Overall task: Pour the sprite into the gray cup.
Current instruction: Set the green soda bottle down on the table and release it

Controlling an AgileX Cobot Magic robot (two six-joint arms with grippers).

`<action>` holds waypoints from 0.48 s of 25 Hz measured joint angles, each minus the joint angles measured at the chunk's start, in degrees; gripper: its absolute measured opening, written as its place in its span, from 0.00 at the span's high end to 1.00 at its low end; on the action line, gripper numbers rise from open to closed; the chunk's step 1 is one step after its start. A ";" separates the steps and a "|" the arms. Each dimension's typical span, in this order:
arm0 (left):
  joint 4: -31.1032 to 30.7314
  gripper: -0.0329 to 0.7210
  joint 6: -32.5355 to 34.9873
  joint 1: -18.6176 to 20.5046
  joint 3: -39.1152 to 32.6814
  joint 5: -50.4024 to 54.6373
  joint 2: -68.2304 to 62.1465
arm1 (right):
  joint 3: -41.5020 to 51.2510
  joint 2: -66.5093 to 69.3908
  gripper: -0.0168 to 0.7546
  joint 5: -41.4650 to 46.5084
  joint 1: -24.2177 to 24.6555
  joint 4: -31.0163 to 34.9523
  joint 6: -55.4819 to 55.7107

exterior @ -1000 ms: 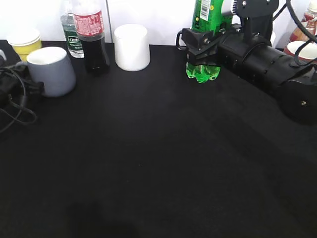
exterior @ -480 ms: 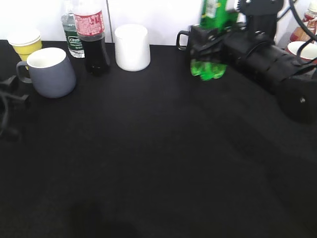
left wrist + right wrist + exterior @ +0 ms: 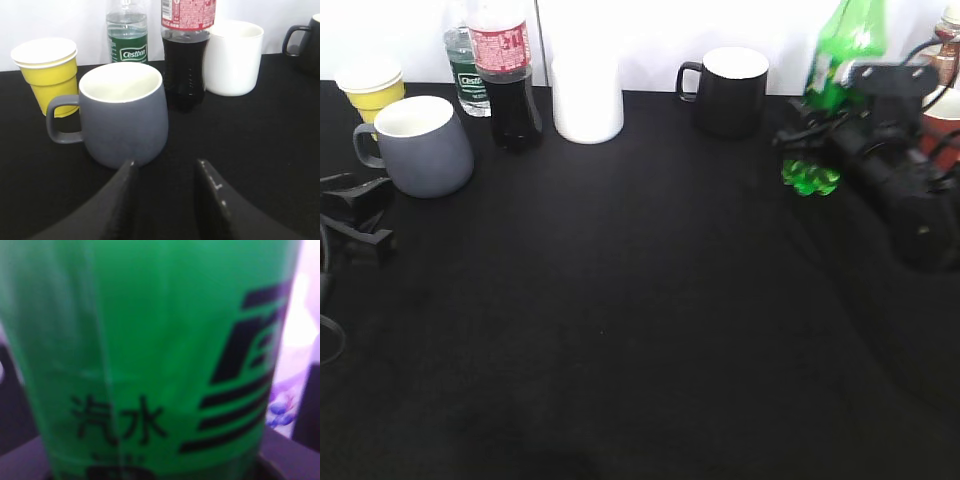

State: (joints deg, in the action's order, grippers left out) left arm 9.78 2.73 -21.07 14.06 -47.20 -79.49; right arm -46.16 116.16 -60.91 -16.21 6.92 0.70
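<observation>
You have four bottles and five cups along the black worktop's (image 3: 620,330) far edge. The tall translucent green plastic bottle (image 3: 842,60) tilts at the far right corner, grasped by the right fingers (image 3: 820,135). The squat blue-gray mug (image 3: 124,120) sits far left; the left fingers (image 3: 165,200) are released just before it. Only the right wrist view shows the bottle's label print.

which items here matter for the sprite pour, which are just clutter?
In play:
sprite, clamped by the right gripper, tilted
gray cup, standing in front of the open left gripper

Clutter:
cola bottle
small clear bottle
white cup
black mug
yellow paper cup
</observation>
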 joint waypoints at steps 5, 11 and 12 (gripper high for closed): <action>-0.20 0.58 0.00 0.00 0.00 -0.25 0.00 | -3.95 3.17 0.42 -0.62 0.00 -2.82 0.16; -0.20 0.58 0.00 0.00 0.00 -0.42 0.00 | -3.66 4.34 0.13 -1.02 0.00 -2.82 0.16; -0.20 0.58 0.00 0.00 0.00 -0.42 0.00 | -2.29 4.01 0.12 -1.02 0.00 -2.82 0.16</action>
State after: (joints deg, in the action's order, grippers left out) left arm 9.57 2.73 -21.07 14.06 -47.61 -79.49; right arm -48.45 120.17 -61.93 -16.21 4.09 0.86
